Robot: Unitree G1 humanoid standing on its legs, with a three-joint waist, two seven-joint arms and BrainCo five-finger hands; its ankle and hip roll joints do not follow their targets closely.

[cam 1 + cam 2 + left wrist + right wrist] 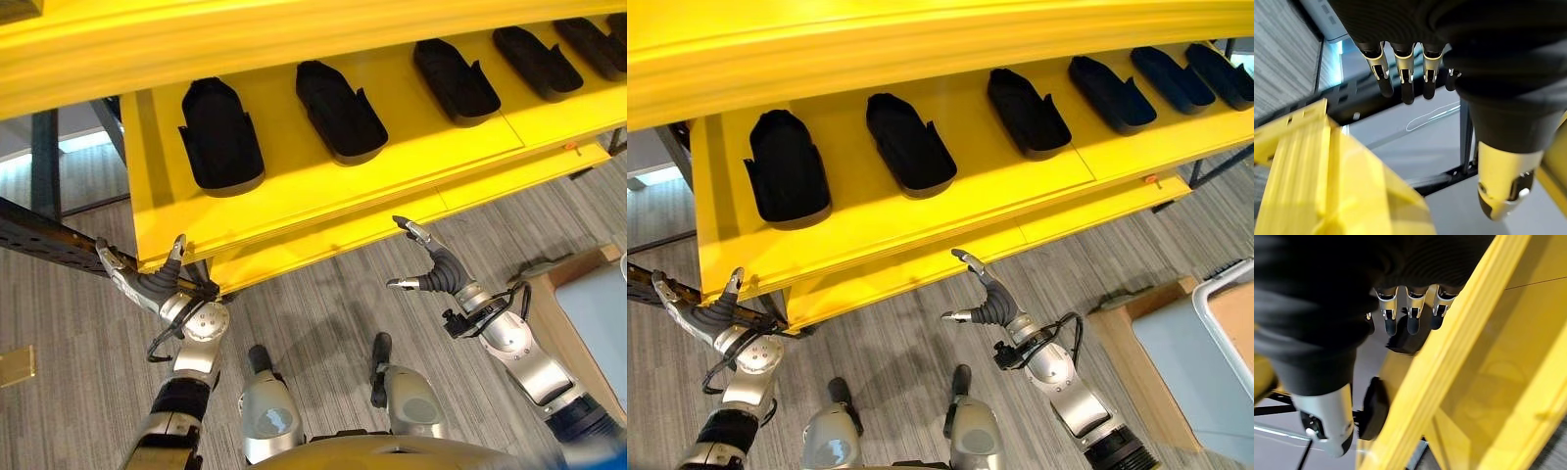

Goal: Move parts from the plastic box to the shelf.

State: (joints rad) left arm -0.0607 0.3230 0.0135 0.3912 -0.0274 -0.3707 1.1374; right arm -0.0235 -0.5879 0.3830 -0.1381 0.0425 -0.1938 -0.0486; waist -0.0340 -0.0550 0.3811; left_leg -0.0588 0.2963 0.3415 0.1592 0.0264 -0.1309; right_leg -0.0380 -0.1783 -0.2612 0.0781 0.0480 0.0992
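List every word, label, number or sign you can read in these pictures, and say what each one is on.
None can be read.
Yellow shelf: no print shows on its boards or front edge.
Black parts lined up on the shelf: plain, no markings visible.
Small orange spot on the shelf's front edge: too small to tell whether it is a label.
Left hand and right hand: no legible marks.

Both arms silver-grey, rounded metal segments with dark bands at the joints. Left hand: dark ribbed cover at the base of the thumb, round silver wrist disc with small dimples. Right hand: same dark ribbed cover. Fingers silver with dark tips and narrow slots; thumb thicker, silver, dark-tipped.
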